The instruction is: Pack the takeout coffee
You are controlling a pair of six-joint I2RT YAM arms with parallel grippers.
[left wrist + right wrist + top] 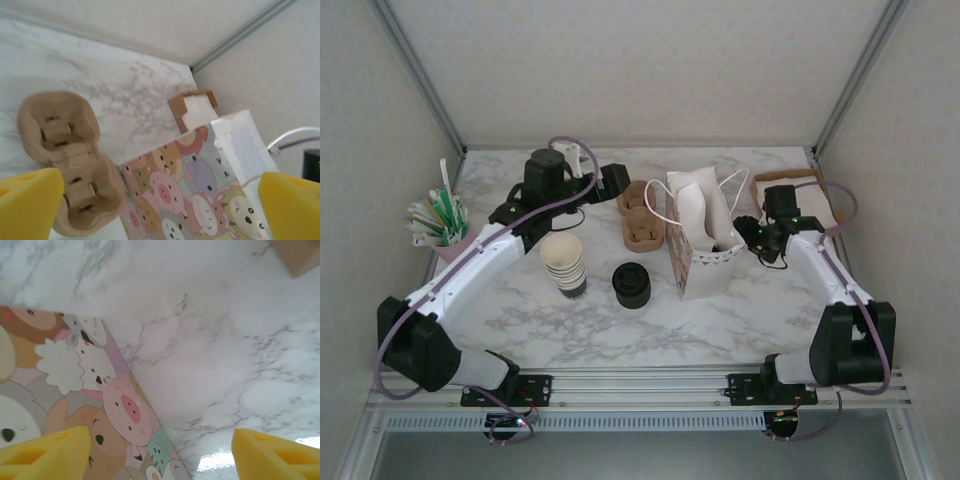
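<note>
Both left gripper (160, 201) and right gripper (161, 455) gape empty near the cartoon-animal bag (696, 264).

The small dark thing is a stack of round black cup lids. The lid stack stands straight up on the desk (620, 335), between the cup stack (563, 262) and the bag (695, 255).

left arm (470, 268): white shells, black joint housings, black shoulder block.
right arm (832, 272): same white-and-black build.
left hand (610, 180): black body.
right hand (751, 231): black body, with a small green glint that is possibly an indicator light.
finger pads (287, 205): yellow foam wedges.
cables (568, 144): mauve hose looped along each arm.
base mounts (520, 386): black plates on a silver rail (640, 384).
</note>
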